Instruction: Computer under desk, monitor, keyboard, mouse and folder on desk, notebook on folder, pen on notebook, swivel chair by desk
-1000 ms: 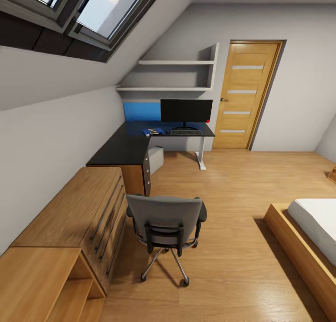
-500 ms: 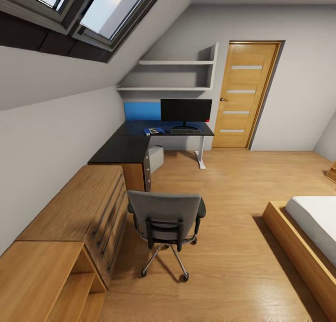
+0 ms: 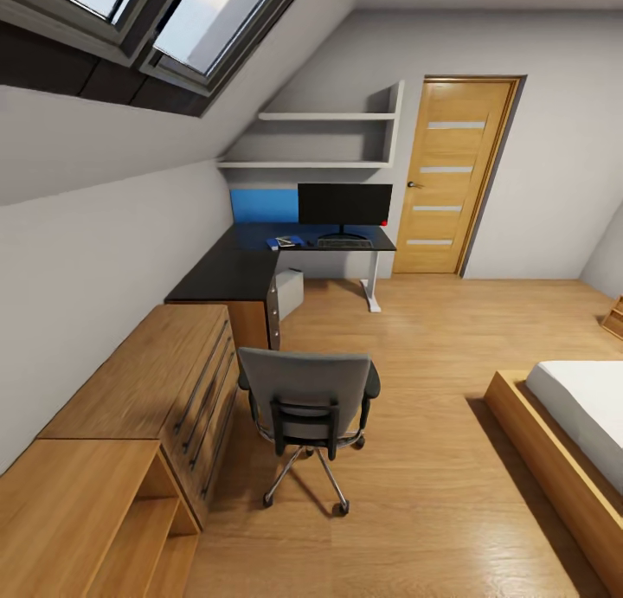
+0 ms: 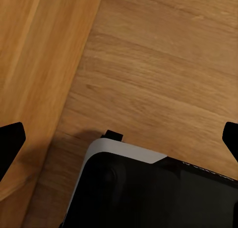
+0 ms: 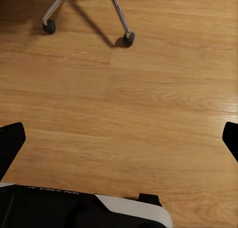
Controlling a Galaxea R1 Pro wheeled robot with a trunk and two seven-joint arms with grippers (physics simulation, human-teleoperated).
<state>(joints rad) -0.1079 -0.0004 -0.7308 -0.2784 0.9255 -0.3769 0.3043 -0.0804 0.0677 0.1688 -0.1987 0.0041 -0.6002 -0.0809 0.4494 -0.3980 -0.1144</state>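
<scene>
The grey swivel chair (image 3: pixel 307 397) stands on the wood floor with its back toward me, a little short of the black L-shaped desk (image 3: pixel 234 273). On the desk's far wing stand the wide black monitor (image 3: pixel 344 204) and the keyboard (image 3: pixel 344 244) before it. Left of the keyboard lies a small dark mouse (image 3: pixel 309 245), then the blue folder (image 3: pixel 294 241) with the pale notebook (image 3: pixel 283 244) on it. The pen is too small to make out. The light grey computer (image 3: pixel 291 293) sits under the desk. My left gripper (image 4: pixel 119 139) and right gripper (image 5: pixel 119 139) hang open over the floor. The chair's casters (image 5: pixel 128 38) are in the right wrist view.
A light wood cabinet (image 3: pixel 164 382) with bar handles runs along the left wall, with an open shelf unit (image 3: pixel 95 520) nearer me. A bed frame (image 3: pixel 554 442) lies at the right. A wooden door (image 3: pixel 454 178) stands beyond the desk. The robot's base (image 4: pixel 148 188) is below the grippers.
The whole head view has shifted slightly, so the camera has moved. The chair and desk sit a little higher in the picture. Nothing in the room has changed place.
</scene>
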